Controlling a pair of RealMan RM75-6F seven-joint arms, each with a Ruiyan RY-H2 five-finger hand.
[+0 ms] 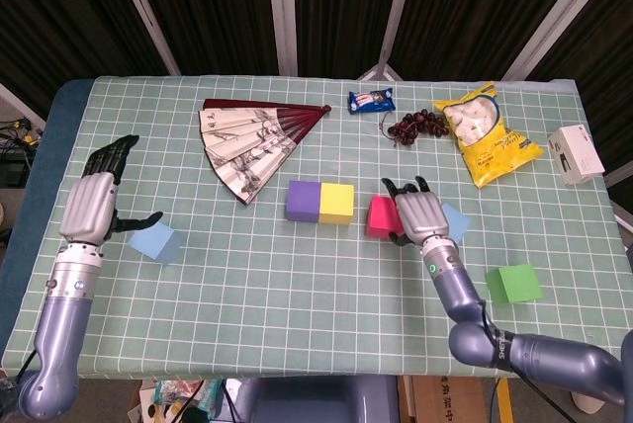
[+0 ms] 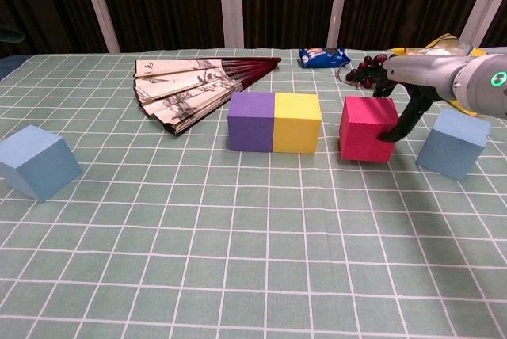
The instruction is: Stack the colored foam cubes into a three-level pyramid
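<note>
The right hand (image 1: 420, 217) is closed around the pink cube (image 2: 367, 128): dark fingers (image 2: 379, 72) are seen over its far top edge and the thumb against its right face. The cube is held on or just above the counter (image 1: 297, 285); which cannot be told. It sits just right of the yellow cube (image 1: 336, 203), a narrow gap between them.

The left hand (image 1: 92, 202) is held upright near the counter's left edge, fingers extended and spread, thumb pointed toward a blue cube (image 1: 157, 240). Nothing is held; the thumb does not touch that cube.

Six cubes are counted: one purple (image 1: 303, 200), one yellow, one pink, one green (image 1: 513, 283), two blue. Purple and yellow are set touching, side by side, at the counter's centre. The second blue cube (image 2: 452, 142) is just right of the right hand. The green cube lies apart, nearer the front right. No cube rests on another.

Also recorded at the far side: one open fan (image 1: 253, 139), one small blue packet (image 1: 371, 100), one bunch of dark grapes (image 1: 418, 126), one yellow snack bag (image 1: 486, 134), and one white box (image 1: 576, 153) at the right edge.
</note>
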